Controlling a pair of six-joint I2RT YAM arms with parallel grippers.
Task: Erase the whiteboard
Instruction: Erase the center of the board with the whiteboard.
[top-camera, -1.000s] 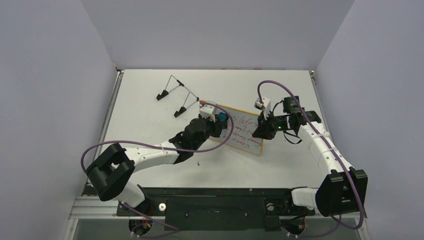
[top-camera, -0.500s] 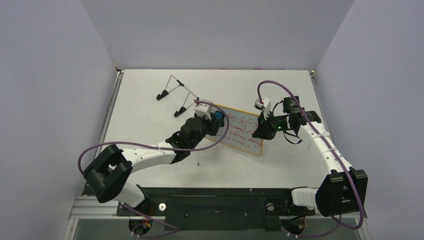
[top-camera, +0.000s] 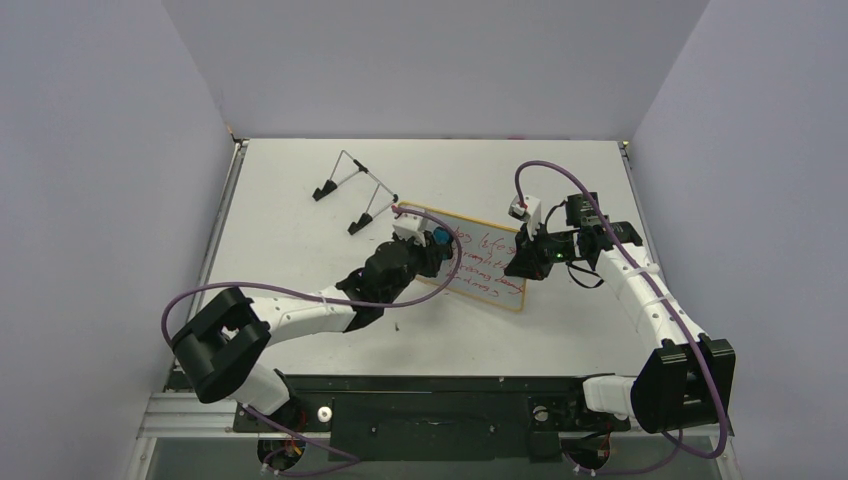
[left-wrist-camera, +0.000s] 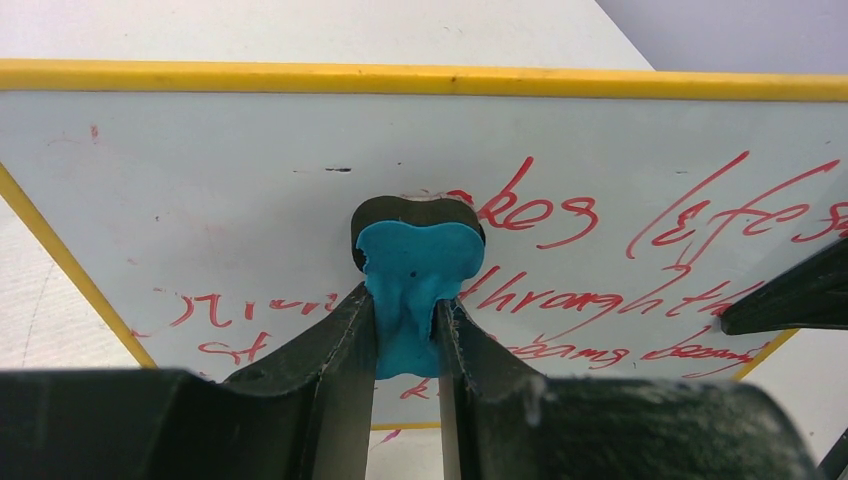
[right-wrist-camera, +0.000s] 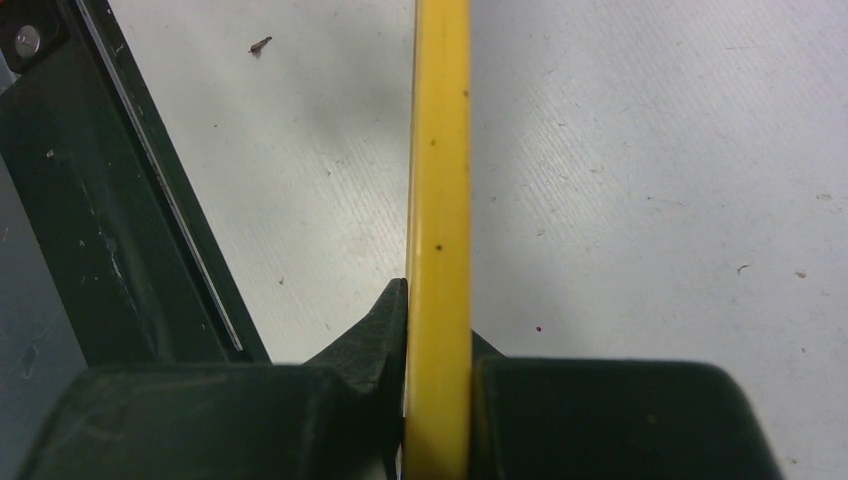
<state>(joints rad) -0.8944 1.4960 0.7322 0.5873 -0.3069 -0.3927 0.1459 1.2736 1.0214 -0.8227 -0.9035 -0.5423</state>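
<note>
Right wrist view alone shows the right hand (right-wrist-camera: 437, 335) clenched on the whiteboard (right-wrist-camera: 440, 150) by its yellow rim. Left wrist view shows the left hand (left-wrist-camera: 405, 330) grasping a blue eraser (left-wrist-camera: 415, 265) against the board's face, which carries red handwriting. Top external view places the board mid-table (top-camera: 300, 240), with the wire stand (top-camera: 355, 185) right by its back left corner.
</note>
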